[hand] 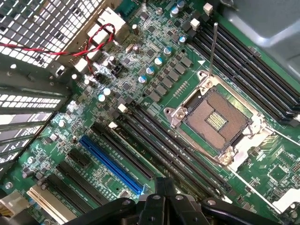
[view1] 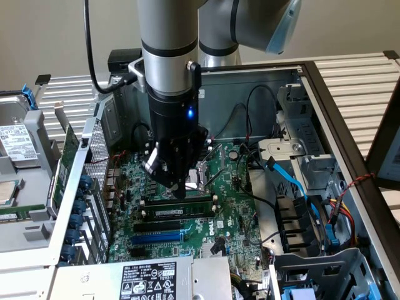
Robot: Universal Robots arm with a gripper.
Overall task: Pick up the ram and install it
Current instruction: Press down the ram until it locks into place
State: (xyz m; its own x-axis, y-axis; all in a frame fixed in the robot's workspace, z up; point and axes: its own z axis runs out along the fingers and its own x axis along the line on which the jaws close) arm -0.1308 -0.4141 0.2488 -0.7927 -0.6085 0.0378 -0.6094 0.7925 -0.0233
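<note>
The ram [view1: 181, 211] lies seated along a black slot on the motherboard [view1: 231, 206], just on the near side of the CPU socket [hand: 216, 118] (its pale label faces sideways, toward the near side). The gripper [view1: 177, 190], fingers closed together and empty, hangs right above the ram's middle, beside the socket.
</note>
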